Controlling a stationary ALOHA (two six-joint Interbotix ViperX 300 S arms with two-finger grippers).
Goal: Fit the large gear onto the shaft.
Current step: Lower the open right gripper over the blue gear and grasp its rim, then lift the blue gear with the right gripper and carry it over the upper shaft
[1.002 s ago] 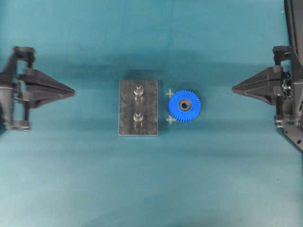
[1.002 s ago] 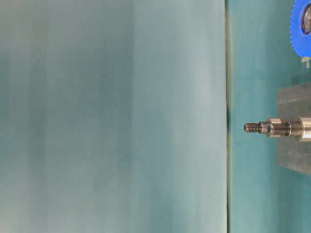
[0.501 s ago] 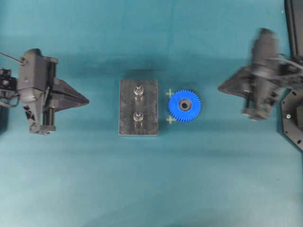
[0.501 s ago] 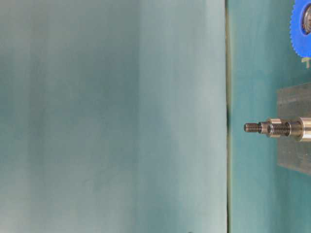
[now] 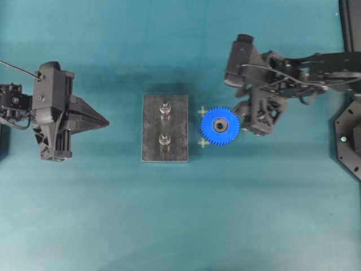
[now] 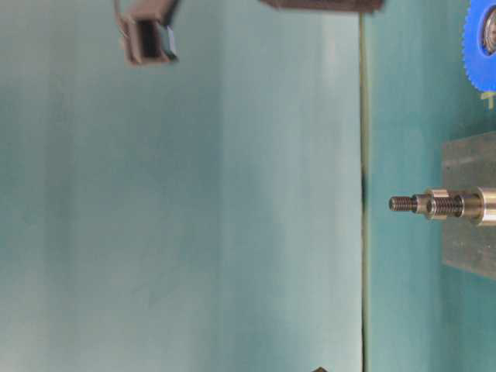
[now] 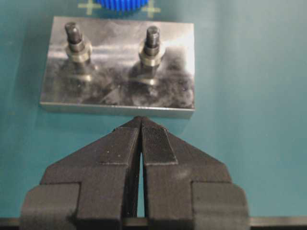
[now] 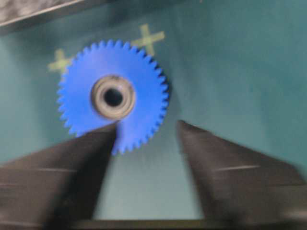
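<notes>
The large blue gear (image 5: 219, 126) lies flat on the teal mat just right of the grey plate (image 5: 152, 135). It also shows in the right wrist view (image 8: 144, 91). Two identical upright steel pins (image 5: 164, 107) (image 5: 164, 139) stand on the plate; either could be the shaft. My right gripper (image 5: 245, 118) is open and empty at the gear's right edge. In its wrist view (image 8: 147, 125) one finger overlaps the gear's rim; contact cannot be told. My left gripper (image 5: 106, 121) is shut and empty, pointing at the plate from the left, a gap short of it (image 7: 140, 120).
Two yellow cross marks (image 5: 202, 111) (image 5: 203, 143) sit on the mat between plate and gear. A black fixture (image 5: 347, 141) stands at the right edge. Part of the right arm (image 6: 147, 35) shows at the top of the table-level view.
The right arm swung in from the right edge to the gear and its jaws opened. The left arm moved towards the plate and stayed shut. Gear and plate have not moved.
</notes>
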